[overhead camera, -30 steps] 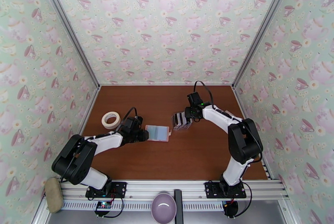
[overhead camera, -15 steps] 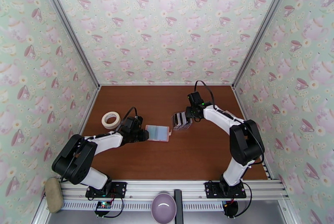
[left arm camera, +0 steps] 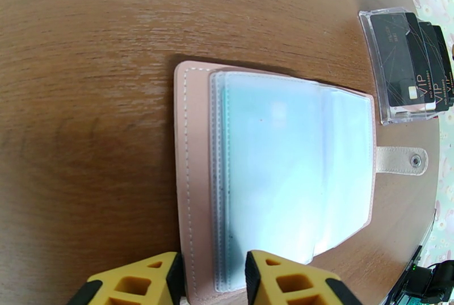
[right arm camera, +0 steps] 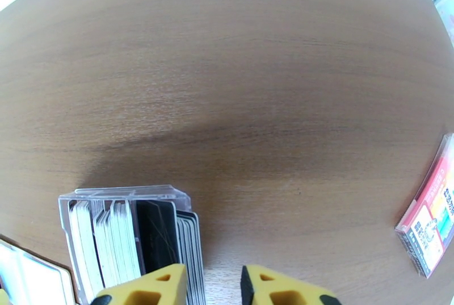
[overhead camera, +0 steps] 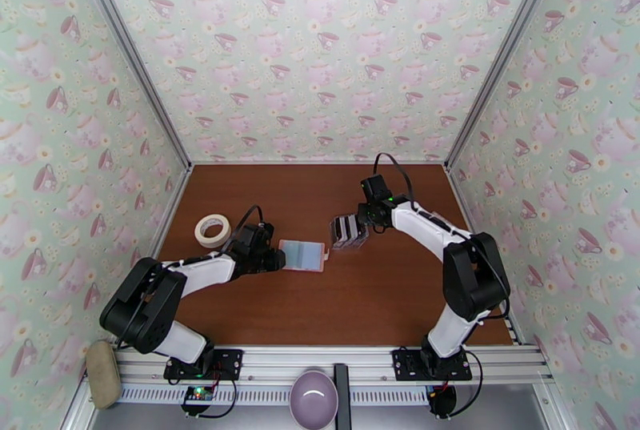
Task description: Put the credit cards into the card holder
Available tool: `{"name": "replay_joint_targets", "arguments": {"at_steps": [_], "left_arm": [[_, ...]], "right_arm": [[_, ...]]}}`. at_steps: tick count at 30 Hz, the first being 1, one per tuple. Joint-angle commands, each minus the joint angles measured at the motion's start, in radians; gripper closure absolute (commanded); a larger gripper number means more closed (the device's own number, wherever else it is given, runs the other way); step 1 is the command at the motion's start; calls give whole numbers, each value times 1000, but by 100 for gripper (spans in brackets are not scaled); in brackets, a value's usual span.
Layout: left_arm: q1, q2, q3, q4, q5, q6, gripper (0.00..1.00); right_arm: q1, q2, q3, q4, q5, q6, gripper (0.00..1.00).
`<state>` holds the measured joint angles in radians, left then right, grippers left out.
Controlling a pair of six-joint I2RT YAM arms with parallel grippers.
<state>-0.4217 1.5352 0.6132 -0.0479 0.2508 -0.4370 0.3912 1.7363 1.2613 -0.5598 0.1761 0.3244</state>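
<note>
Two grippers, two separate jobs. My left gripper point(left arm camera: 210, 280) sits low at the near corner of the card holder point(left arm camera: 284, 175). Its jaws are a modest way apart, and the pink stitched edge and clear sleeves run in between the tips. I cannot tell whether the tips press on it or merely hover. The holder lies open and flat on the table point(right arm camera: 255, 73), spreading away ahead of those fingers. Its snap tab point(left arm camera: 400, 160) is out at the far side, and I see no card in the sleeves.

My right gripper point(right arm camera: 213, 283) hangs at the end of the clear stand point(right arm camera: 125, 191). Its jaws are partly apart, with bare wood showing in the gap. The credit cards point(right arm camera: 122, 238) stand upright in a tight row to one side of that gap, and the outermost dark ones are right by the inner face of one finger. Nothing looks clamped yet.

I judge this to be the first pick, with the loading not yet begun. Next, the right jaws should bracket one outer card and pinch it. Then it should be lifted straight up so its neighbours and the stand stay put, and carried across to a sleeve mouth. Meanwhile my left side should keep the holder from sliding.
</note>
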Motion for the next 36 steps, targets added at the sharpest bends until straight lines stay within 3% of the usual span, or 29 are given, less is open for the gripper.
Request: {"name": "replay_joint_targets", "arguments": {"at_steps": [1, 3, 6, 9, 24, 36], "left_arm": [[-3, 54, -13, -18, 33, -3, 63], [-3, 54, -14, -18, 32, -3, 63], [-2, 56, -14, -17, 36, -3, 63], [-2, 59, -13, -15, 40, -3, 63], [3, 59, -15, -13, 45, -5, 63], [5, 61, -15, -10, 50, -6, 63]], "right_arm": [[-5, -15, 13, -9, -19, -11, 72], [-5, -21, 6, 1, -38, -10, 72], [-5, -25, -3, 20, -69, -6, 60], [-5, -4, 7, 15, -68, -9, 59], [-5, 73, 37, 25, -78, -10, 59], [-5, 55, 43, -12, 7, -19, 60]]}}
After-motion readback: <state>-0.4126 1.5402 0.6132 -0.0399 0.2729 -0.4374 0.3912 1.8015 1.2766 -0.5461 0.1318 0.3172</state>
